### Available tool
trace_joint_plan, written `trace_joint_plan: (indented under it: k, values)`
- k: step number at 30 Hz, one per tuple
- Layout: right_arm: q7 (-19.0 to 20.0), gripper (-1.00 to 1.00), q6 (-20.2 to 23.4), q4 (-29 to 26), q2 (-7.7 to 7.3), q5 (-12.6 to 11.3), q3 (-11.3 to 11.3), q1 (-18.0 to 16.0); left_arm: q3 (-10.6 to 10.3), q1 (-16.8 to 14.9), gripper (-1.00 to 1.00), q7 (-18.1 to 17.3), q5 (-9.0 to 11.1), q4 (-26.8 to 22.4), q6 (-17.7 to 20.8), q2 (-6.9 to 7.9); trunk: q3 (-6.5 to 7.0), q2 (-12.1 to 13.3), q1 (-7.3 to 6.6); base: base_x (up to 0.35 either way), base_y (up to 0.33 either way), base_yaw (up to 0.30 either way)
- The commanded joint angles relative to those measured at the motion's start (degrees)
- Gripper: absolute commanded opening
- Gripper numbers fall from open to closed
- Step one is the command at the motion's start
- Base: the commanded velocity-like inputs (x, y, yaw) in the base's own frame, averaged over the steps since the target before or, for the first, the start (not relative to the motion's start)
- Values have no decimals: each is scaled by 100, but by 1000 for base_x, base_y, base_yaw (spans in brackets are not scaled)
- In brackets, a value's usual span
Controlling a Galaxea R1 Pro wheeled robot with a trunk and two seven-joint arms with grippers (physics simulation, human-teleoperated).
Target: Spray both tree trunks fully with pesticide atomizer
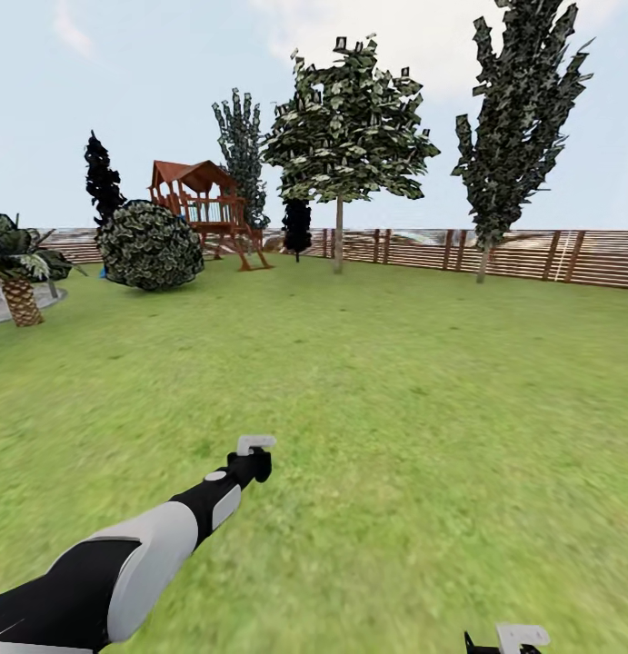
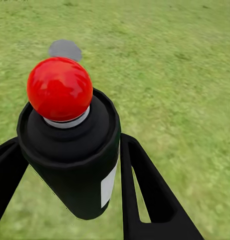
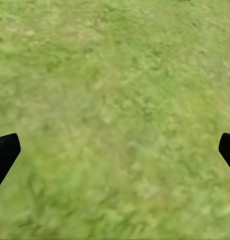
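The pesticide atomizer (image 2: 70,165), a black bottle with a round red cap (image 2: 60,89), sits between the black fingers of my left gripper (image 2: 70,145), which is shut on its body. In the head view my left gripper (image 1: 256,452) reaches forward low over the lawn. My right gripper (image 3: 115,150) hangs over bare grass with its fingertips far apart, open and holding nothing; it pokes in at the lower edge of the head view (image 1: 509,640). A tree (image 1: 345,136) with a bare trunk (image 1: 338,238) and a broad leafy canopy stands far off by the fence. A taller, narrower tree (image 1: 518,118) stands to its right.
A brown slatted fence (image 1: 532,254) closes the far side of the lawn. A wooden play tower (image 1: 204,204), a round bush (image 1: 150,245), dark conifers (image 1: 103,177) and a palm-like plant (image 1: 18,263) stand at the left. A grey round patch (image 2: 65,49) lies on the grass.
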Motion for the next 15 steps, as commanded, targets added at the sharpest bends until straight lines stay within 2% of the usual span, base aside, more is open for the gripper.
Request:
trace_joint_plan:
  k: [1,15]
  values:
    - [-25,100,-13,-2,-3,-40,49,-4,13,-7,-100,-17,0,7,-19,0,-10,-8,5,350,0,0]
    - [-24,100,-8,-2,-3,-40,47,-4,13,-7,-100,-17,0,7,-19,0,-10,-8,5,350,0,0]
